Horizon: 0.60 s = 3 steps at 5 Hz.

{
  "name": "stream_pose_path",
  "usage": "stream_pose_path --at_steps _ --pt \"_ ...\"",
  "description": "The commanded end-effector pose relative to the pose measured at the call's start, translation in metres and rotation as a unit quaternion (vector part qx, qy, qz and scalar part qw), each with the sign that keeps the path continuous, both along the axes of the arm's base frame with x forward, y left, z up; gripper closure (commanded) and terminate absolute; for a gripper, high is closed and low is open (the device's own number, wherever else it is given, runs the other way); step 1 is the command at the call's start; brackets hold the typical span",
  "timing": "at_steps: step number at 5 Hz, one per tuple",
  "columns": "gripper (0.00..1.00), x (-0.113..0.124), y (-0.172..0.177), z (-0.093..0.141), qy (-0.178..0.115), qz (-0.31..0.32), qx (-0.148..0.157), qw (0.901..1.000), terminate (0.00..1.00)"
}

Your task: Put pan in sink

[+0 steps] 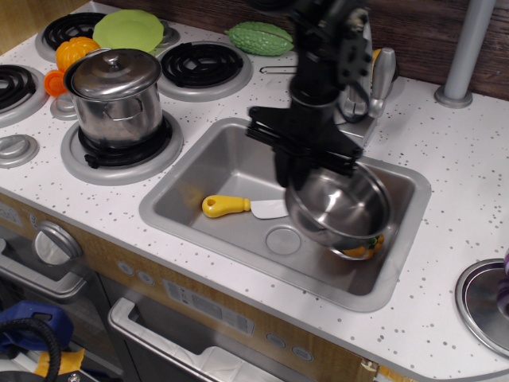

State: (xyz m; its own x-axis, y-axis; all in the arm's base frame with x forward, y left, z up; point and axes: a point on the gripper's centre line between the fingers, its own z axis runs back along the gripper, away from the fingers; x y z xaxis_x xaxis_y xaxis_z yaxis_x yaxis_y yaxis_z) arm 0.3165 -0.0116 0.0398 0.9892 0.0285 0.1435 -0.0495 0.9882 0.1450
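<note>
The shiny steel pan hangs tilted in the air over the right half of the grey sink. My gripper is shut on the pan's left rim and holds it above the basin. The pan covers most of a yellow pepper on the sink floor. The drain circle shows just left of the pan.
A yellow-handled knife lies in the sink. A lidded steel pot stands on a burner at the left. The faucet, a grey pole, a green gourd, a green plate and an orange pumpkin stand behind.
</note>
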Motion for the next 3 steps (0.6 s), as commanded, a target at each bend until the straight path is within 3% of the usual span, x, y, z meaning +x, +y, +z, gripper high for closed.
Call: stream_pose_path --at_steps 1,2,3 --pt "1.0 0.007 0.021 -0.022 -0.059 -0.039 0.049 0.9963 0.0" --pt "0.0 0.015 0.026 -0.041 -0.079 -0.063 0.045 0.9939 0.0" --pt "0.0 0.023 0.026 -0.047 -0.101 -0.081 0.063 0.9896 0.0"
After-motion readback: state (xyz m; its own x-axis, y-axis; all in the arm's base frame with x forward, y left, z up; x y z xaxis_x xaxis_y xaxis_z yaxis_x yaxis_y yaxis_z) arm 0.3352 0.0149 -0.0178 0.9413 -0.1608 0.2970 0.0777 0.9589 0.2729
